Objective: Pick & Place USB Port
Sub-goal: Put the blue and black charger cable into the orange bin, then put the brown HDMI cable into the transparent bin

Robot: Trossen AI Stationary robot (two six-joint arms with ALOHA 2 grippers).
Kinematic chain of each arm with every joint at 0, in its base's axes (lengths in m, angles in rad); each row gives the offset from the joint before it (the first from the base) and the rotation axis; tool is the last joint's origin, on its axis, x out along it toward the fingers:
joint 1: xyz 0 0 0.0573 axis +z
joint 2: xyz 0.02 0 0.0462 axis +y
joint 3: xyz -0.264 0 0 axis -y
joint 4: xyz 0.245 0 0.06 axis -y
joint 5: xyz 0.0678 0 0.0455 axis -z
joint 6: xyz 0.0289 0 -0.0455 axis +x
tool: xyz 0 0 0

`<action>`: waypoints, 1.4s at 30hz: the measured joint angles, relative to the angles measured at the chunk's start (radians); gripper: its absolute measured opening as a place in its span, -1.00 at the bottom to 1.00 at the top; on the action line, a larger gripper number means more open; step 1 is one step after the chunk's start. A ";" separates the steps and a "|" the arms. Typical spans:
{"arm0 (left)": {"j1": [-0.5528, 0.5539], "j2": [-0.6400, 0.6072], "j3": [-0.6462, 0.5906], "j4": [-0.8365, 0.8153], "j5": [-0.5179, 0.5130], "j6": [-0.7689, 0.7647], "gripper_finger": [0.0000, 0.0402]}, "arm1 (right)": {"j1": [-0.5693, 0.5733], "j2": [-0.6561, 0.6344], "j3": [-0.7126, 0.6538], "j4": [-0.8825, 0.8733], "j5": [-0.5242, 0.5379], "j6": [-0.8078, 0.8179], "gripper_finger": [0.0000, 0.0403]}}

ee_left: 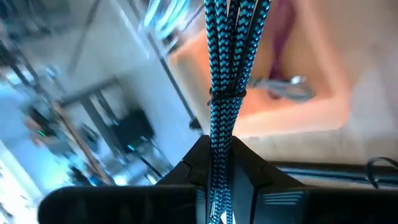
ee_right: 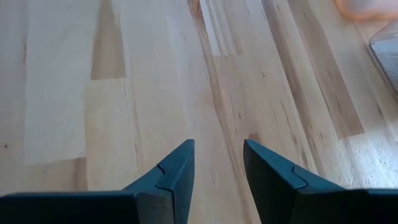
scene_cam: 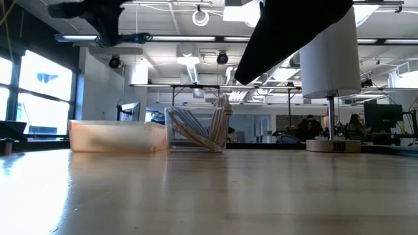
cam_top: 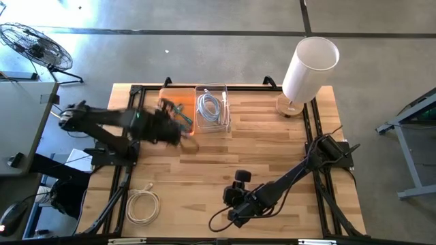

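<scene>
My left gripper [cam_top: 178,122] is shut on a bundled blue-and-black braided cable [ee_left: 227,62] and stands above the orange bin [cam_top: 176,102] at the table's far side. In the low view the cable [scene_cam: 140,37] sticks out from the gripper [scene_cam: 98,13], high over the bin [scene_cam: 117,137]. A grey cable [ee_left: 286,87] lies in the orange bin. My right gripper [cam_top: 235,194] is open and empty over bare wood near the table's front edge, as the right wrist view [ee_right: 217,168] shows. My left gripper pinches the cable bundle between its two fingers at one end [ee_left: 219,163], below the bundle's tie [ee_left: 227,96]. The fingers lie along the bundle, which reaches out past their tips. The bundle is lifted clear, above the orange bin.
A clear bin [cam_top: 212,109] with a coiled white cable stands right of the orange bin. A white lamp [cam_top: 306,64] stands at the far right. A second white coiled cable [cam_top: 143,204] lies at the near left. Bare wood lies in the table's middle.
</scene>
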 joint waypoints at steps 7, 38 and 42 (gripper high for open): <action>0.342 -0.016 -0.042 0.166 0.187 0.237 -0.86 | 0.005 0.000 0.000 0.000 -0.001 0.001 -0.36; 0.726 -0.012 -0.439 0.552 0.601 0.343 -0.19 | 0.011 0.000 0.000 -0.020 0.022 -0.004 -0.36; 0.723 -0.012 -0.388 0.412 0.609 0.324 -0.17 | 0.011 0.000 0.000 -0.020 0.022 -0.004 -0.36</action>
